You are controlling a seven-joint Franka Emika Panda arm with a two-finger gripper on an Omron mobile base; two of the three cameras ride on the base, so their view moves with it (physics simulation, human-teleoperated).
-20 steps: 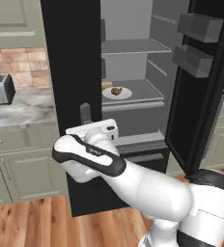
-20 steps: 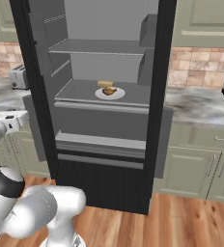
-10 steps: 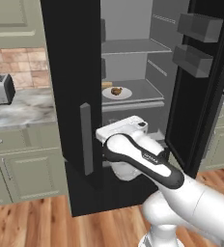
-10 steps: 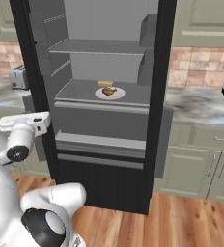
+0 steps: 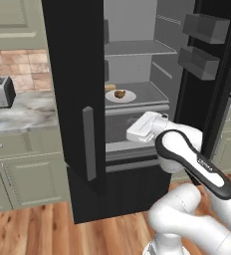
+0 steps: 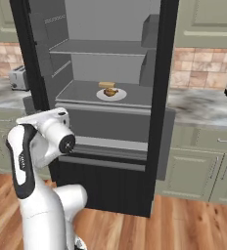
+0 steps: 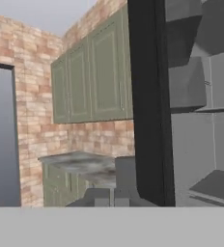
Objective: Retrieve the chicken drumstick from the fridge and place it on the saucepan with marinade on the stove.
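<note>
Fridge [image 5: 72, 99] open, chicken drumstick [image 5: 120, 93] on far shelf plate [image 5: 127, 97] (no legible labels), tool pressed together, empty.

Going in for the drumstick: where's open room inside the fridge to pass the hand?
Fridge stands open. The middle shelf is bare left and right of the white plate carrying the chicken drumstick; a paler piece sits right behind it. The shelf above looks bare. Door bins crowd one side.
</note>
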